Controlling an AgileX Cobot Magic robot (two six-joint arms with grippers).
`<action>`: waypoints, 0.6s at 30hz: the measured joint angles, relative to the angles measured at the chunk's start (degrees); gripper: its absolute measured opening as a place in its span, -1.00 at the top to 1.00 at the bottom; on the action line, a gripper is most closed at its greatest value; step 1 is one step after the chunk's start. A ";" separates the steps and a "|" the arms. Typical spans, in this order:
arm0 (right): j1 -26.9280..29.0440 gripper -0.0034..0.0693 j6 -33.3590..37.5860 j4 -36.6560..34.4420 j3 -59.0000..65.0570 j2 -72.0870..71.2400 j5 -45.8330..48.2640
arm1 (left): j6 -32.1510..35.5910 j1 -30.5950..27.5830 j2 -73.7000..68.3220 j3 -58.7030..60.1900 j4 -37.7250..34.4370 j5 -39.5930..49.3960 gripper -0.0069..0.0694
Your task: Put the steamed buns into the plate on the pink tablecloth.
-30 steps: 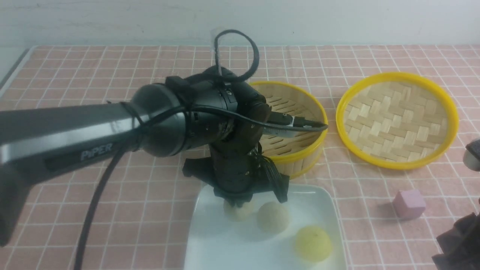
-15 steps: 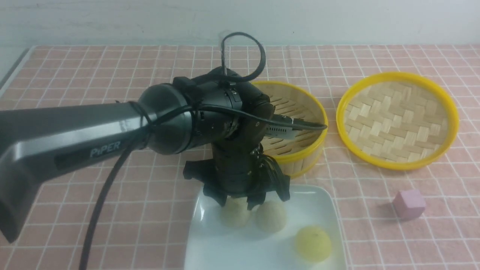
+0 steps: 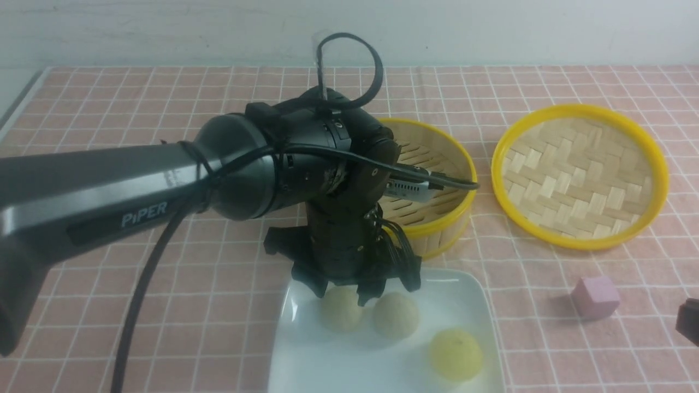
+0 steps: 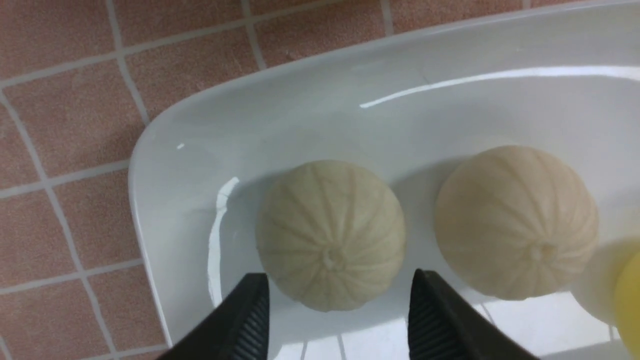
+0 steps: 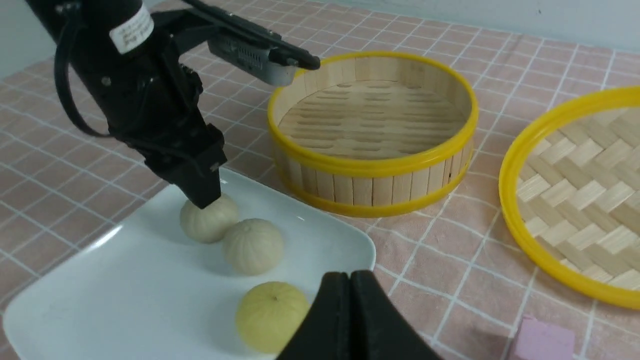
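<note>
The left end effector (image 3: 343, 293) is held spread wide over a pale steamed bun (image 3: 341, 316), nothing gripped. The right end effector (image 5: 351, 285) is pressed closed, empty. That bun, another pale bun (image 3: 396, 315) and a yellow-green bun (image 3: 456, 355) are seen in the plate (image 3: 322, 365) on the pink tablecloth (image 3: 218, 295).

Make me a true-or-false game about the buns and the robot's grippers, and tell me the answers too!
1. Three buns sit in the plate. True.
2. The basket has a bun inside. False: the basket is empty.
3. The left gripper is squeezing a bun. False: it is open, with its jaws on either side of a beige bun.
4. The right gripper is shut. True.
5. The cube is in the plate. False: it lies on the cloth, away from the plate.
</note>
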State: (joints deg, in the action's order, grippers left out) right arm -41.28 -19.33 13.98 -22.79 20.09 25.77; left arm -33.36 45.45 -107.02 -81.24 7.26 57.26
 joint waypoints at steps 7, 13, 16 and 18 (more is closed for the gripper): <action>0.00 0.94 11.30 -7.01 0.00 0.00 0.14 | 0.23 0.00 0.00 0.00 0.00 0.00 0.00; 0.00 0.94 12.76 -7.56 0.00 0.00 0.22 | 0.23 0.00 0.00 0.00 0.00 0.00 0.13; 0.00 0.94 12.89 -7.56 0.00 0.00 0.22 | 0.23 0.00 0.00 -0.02 0.01 0.00 0.17; 0.00 0.94 13.02 -7.56 0.00 0.00 0.22 | 0.23 0.00 0.00 -0.02 0.01 0.00 0.18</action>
State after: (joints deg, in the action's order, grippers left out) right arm -41.28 -6.31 6.42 -22.79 20.09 25.99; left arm -33.13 45.45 -107.02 -81.25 7.27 57.26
